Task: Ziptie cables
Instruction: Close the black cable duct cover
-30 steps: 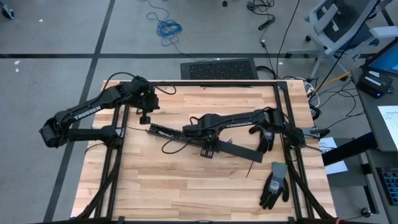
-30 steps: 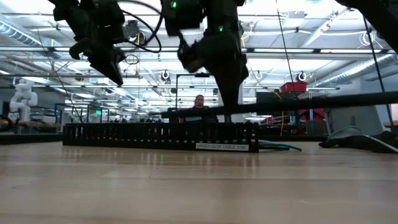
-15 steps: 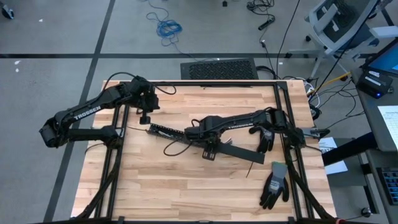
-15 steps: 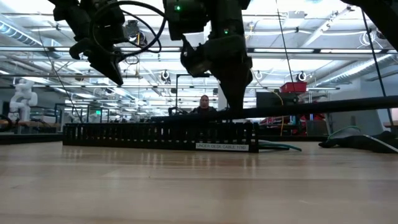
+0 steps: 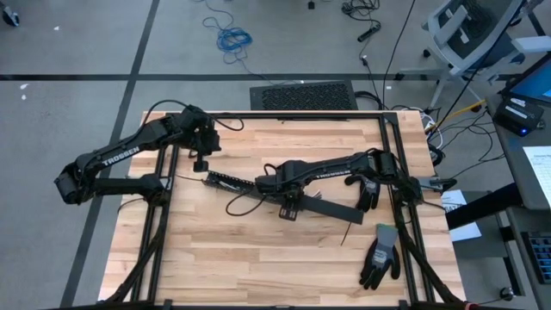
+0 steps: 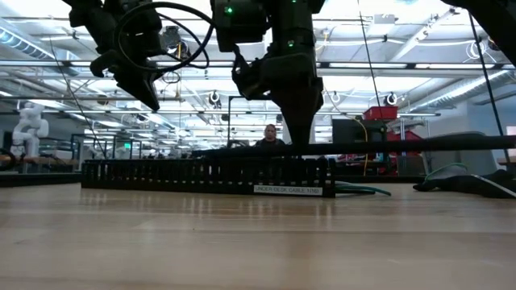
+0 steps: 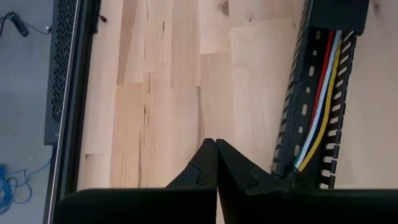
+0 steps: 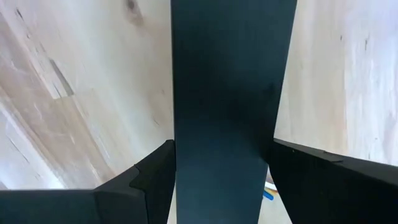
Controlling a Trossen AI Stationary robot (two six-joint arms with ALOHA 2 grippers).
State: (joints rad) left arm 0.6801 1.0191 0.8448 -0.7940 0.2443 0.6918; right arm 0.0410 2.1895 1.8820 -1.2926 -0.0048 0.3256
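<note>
Right hand sat near mid-bench, its fingers clamped on a flat black strip whose long axis ran toward four o'clock. Cables lay in the slotted black tray at its ten o'clock. Left hand, fingers together, hovered just beyond, somewhat farther off.

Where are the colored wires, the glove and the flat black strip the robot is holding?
wires (image 7: 322,106), left wrist view, middle of their run
glove (image 5: 379,255), high view, palm
black strip (image 8: 227,118), right wrist view, its flat middle
</note>
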